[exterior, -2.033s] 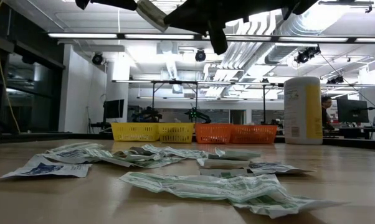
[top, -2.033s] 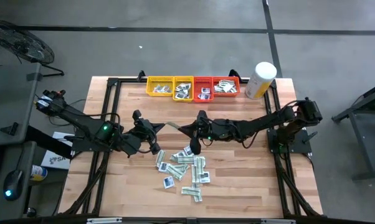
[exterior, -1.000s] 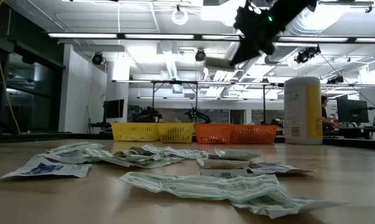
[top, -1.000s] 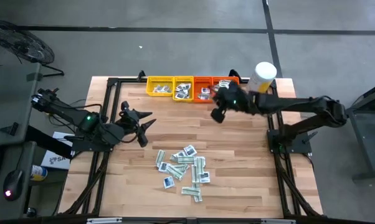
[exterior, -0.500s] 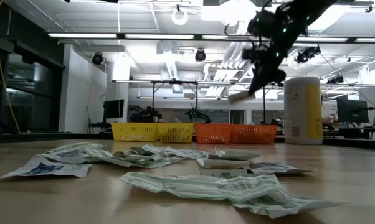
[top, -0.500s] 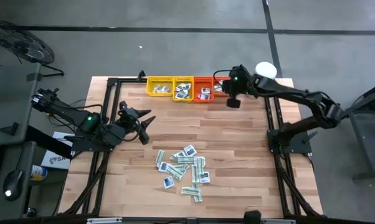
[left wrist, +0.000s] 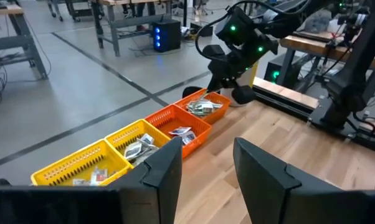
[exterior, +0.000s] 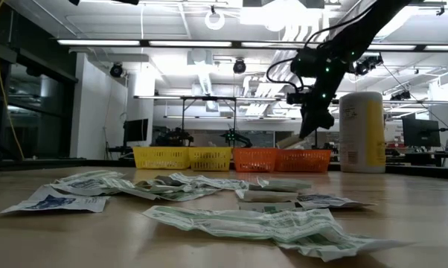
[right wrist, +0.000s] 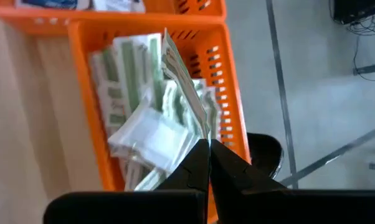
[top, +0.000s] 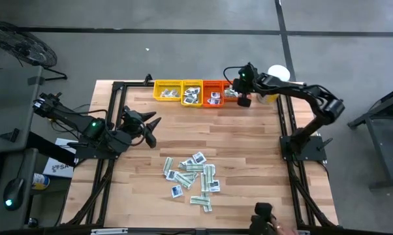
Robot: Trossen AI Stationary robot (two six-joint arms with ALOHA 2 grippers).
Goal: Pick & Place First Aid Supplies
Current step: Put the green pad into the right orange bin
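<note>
White-and-green strip (right wrist: 181, 87), pinched on edge by right fingers (right wrist: 207, 163), points lengthwise into orange tray (right wrist: 228, 93).

arms (top: 294, 94) — dark, jointed | green status lights | black cables — looped at wrists

The right arm (top: 294, 94) partly covers the white-and-yellow canister (top: 279, 72), and packet print in the orange tray (top: 234, 93) beside it is unreadable.

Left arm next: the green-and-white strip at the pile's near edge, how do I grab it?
Come straight down on the strip; it lies flat on the table. Probably pinch across its narrow width with the left gripper, at the end away from the pile.
</note>
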